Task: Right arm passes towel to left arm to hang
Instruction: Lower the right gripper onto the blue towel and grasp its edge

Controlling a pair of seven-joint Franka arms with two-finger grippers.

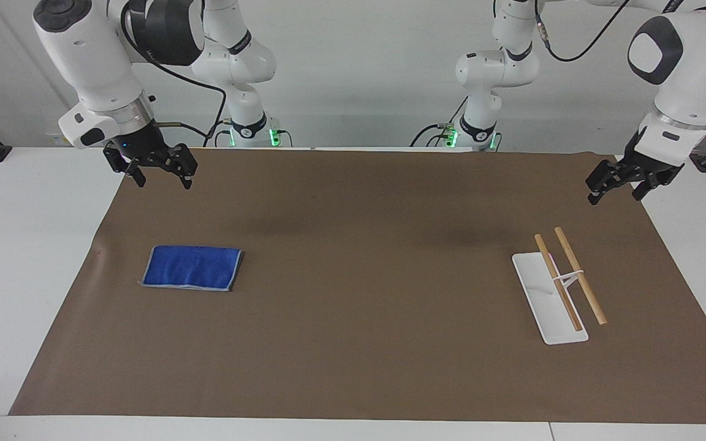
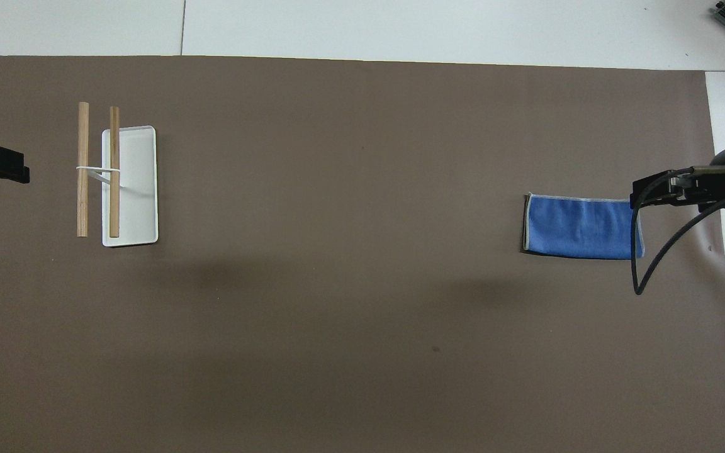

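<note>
The blue towel lies folded flat on the brown mat toward the right arm's end of the table; it also shows in the overhead view. My right gripper is open and empty, raised over the mat, well clear of the towel. In the overhead view the right gripper overlaps the towel's end. My left gripper is open and empty, waiting in the air over the mat's edge at the left arm's end; its tip shows in the overhead view.
A rack with a white base and two wooden rods stands on the brown mat toward the left arm's end; it also shows in the overhead view. A black cable hangs from the right wrist.
</note>
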